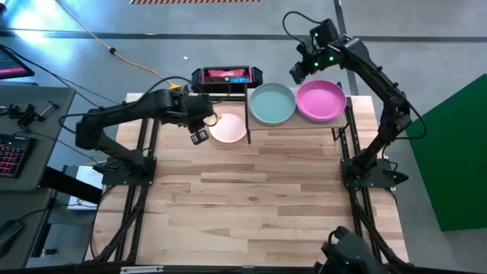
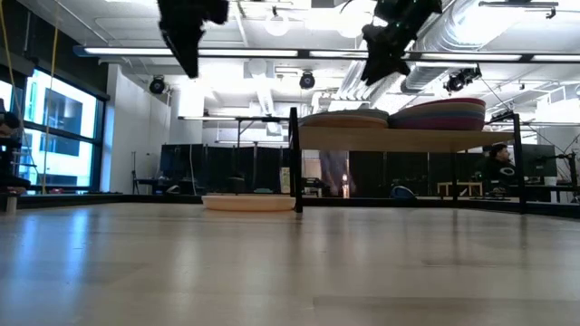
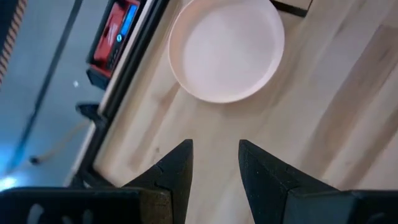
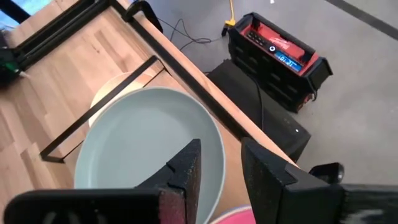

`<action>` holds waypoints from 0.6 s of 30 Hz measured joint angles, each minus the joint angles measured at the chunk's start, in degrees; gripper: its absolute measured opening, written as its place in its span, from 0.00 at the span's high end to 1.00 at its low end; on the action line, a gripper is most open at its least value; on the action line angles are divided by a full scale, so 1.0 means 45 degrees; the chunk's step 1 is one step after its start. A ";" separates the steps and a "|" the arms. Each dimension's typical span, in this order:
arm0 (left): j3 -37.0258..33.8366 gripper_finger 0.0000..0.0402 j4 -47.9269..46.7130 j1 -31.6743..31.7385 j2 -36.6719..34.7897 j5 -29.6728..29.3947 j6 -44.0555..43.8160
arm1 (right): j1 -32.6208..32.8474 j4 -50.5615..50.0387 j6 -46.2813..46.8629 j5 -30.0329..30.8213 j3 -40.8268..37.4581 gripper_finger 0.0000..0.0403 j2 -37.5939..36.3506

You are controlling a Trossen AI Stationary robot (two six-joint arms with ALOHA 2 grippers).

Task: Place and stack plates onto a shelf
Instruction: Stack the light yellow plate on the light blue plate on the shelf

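A pale pink plate (image 1: 228, 127) (image 2: 249, 203) (image 3: 227, 48) lies flat on the tabletop, just left of the shelf (image 1: 304, 124) (image 2: 408, 139). The shelf carries two stacks, one topped by a teal plate (image 1: 272, 103) (image 4: 143, 149) and one by a magenta plate (image 1: 320, 100) (image 2: 439, 115). My left gripper (image 1: 199, 135) (image 3: 216, 155) hovers open above the table beside the pale pink plate's left rim. My right gripper (image 1: 298, 72) (image 4: 221, 155) hangs open, high over the shelf's far edge between the stacks. Both hold nothing.
A red and black box (image 1: 227, 75) (image 4: 280, 53) sits on the floor past the table's far edge, with cables around it. The near half of the wooden tabletop (image 1: 259, 205) shows bare boards. A desk with a keyboard (image 1: 11, 156) stands to the left.
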 joint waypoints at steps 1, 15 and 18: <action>0.0000 0.70 0.0168 0.0079 0.0184 0.0005 0.0460 | 0.0000 -0.0254 -0.0063 0.0000 0.0241 0.77 0.0000; -0.0002 0.70 0.1648 0.2067 0.1734 0.2230 0.6379 | 0.0010 -0.2488 -0.0830 0.0005 0.1706 0.77 -0.0010; -0.0005 0.70 0.2102 0.2731 0.1937 0.3032 0.6897 | 0.0015 -0.2803 -0.1003 0.0005 0.1706 0.77 -0.0005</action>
